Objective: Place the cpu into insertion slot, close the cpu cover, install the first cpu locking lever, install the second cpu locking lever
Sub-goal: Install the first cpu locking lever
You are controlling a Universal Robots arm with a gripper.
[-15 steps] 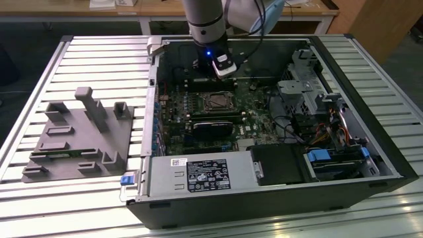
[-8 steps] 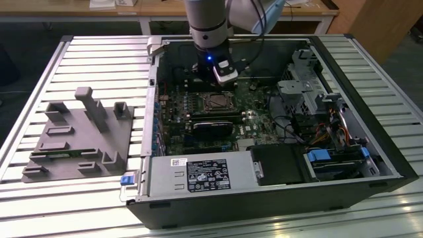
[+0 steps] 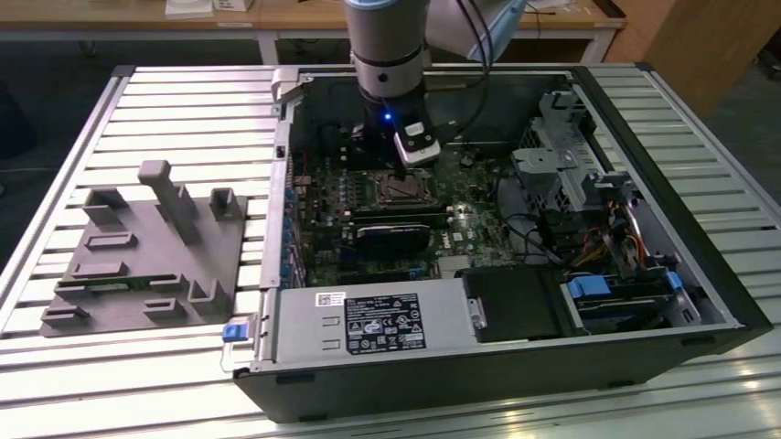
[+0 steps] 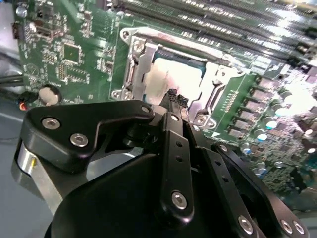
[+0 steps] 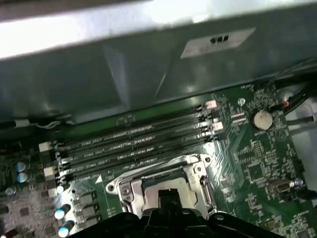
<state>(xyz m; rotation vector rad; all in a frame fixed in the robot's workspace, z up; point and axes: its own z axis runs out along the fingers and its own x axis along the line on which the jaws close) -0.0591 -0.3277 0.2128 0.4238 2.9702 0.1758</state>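
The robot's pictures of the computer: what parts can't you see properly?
- The cpu: in the second wrist view, glare whitens its top and the gripper covers its near edge.
- The insertion slot: in the first wrist view, the gripper hides its near half.
- The locking levers: too small to tell in the exterior view.

Likely a workshop: slatted metal bench, workbenches

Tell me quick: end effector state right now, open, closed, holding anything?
End effector: fingers together, closed, tips down at the cpu cover over the cpu; they pinch nothing.
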